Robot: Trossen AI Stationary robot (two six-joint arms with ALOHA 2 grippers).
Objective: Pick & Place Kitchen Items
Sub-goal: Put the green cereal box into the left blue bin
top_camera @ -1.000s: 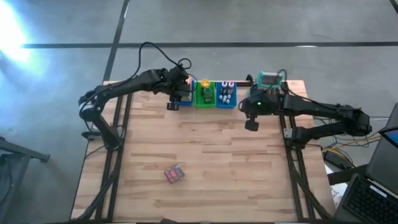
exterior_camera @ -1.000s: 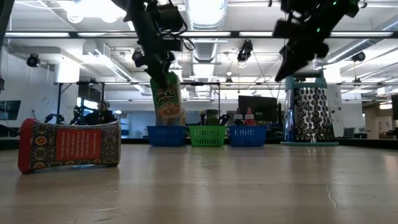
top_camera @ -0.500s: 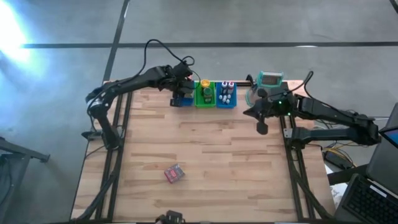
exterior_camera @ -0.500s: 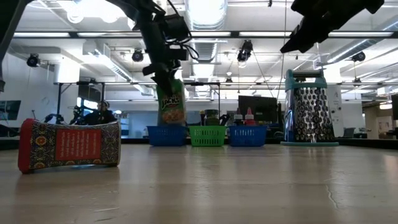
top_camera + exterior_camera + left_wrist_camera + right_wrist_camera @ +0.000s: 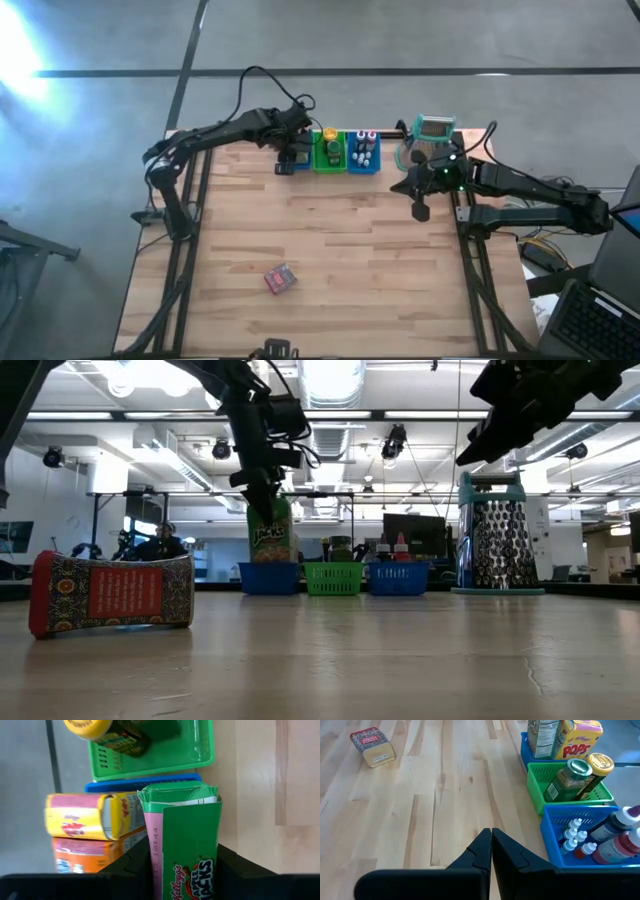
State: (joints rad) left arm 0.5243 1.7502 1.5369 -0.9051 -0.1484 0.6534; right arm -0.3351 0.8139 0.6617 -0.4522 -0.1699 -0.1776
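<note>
At about seven o'clock on the table (image 5: 380,260), a red patterned packet (image 5: 280,279) lies alone on its side, soft-edged and not yet collected. Up at eleven o'clock the left gripper (image 5: 291,152) clamps a green cardboard cereal box (image 5: 269,537), upright and partly down in the left blue bin (image 5: 268,577), probably to slot beside the yellow and orange boxes (image 5: 95,815) there. The green basket (image 5: 331,152) and right blue bin (image 5: 364,152) follow. At two o'clock the right gripper (image 5: 420,209) hangs clenched and empty, near the perforated metal grater (image 5: 497,547).
</note>
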